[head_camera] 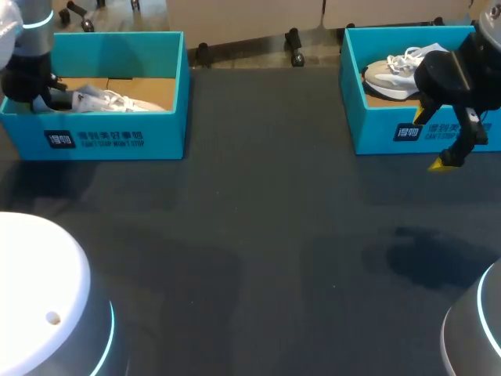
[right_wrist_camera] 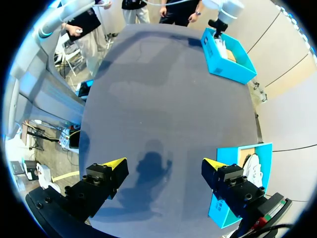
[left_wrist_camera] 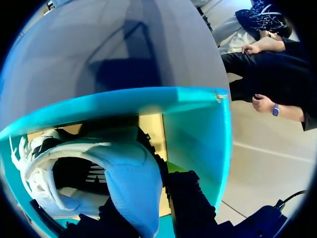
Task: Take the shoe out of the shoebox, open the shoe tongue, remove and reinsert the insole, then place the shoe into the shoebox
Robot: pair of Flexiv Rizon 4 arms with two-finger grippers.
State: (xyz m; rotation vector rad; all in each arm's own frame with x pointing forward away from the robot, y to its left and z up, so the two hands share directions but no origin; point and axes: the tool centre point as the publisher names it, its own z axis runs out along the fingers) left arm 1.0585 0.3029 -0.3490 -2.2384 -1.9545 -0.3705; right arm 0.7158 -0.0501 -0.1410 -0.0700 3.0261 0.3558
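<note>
A white shoe [head_camera: 117,101] lies in the left teal shoebox [head_camera: 117,139], toe toward the middle of the table. My left gripper [head_camera: 61,99] is down inside that box at its left end. In the left wrist view the black fingers [left_wrist_camera: 185,203] stand on either side of the heel collar of the shoe [left_wrist_camera: 131,183], and my left gripper [left_wrist_camera: 151,210] is shut on it. The shoe's dark opening and laces [left_wrist_camera: 22,148] lie ahead of the fingers. My right gripper [head_camera: 432,139] hangs open and holds nothing, in front of the right box. From its wrist, the right gripper [right_wrist_camera: 164,163] is seen over bare table.
A second teal shoebox [head_camera: 391,129] at the back right holds a grey-and-white shoe [head_camera: 395,72]; in the right wrist view this box [right_wrist_camera: 233,163] is beside my right gripper's finger. The dark tabletop [head_camera: 266,235] spreads between and in front of the boxes.
</note>
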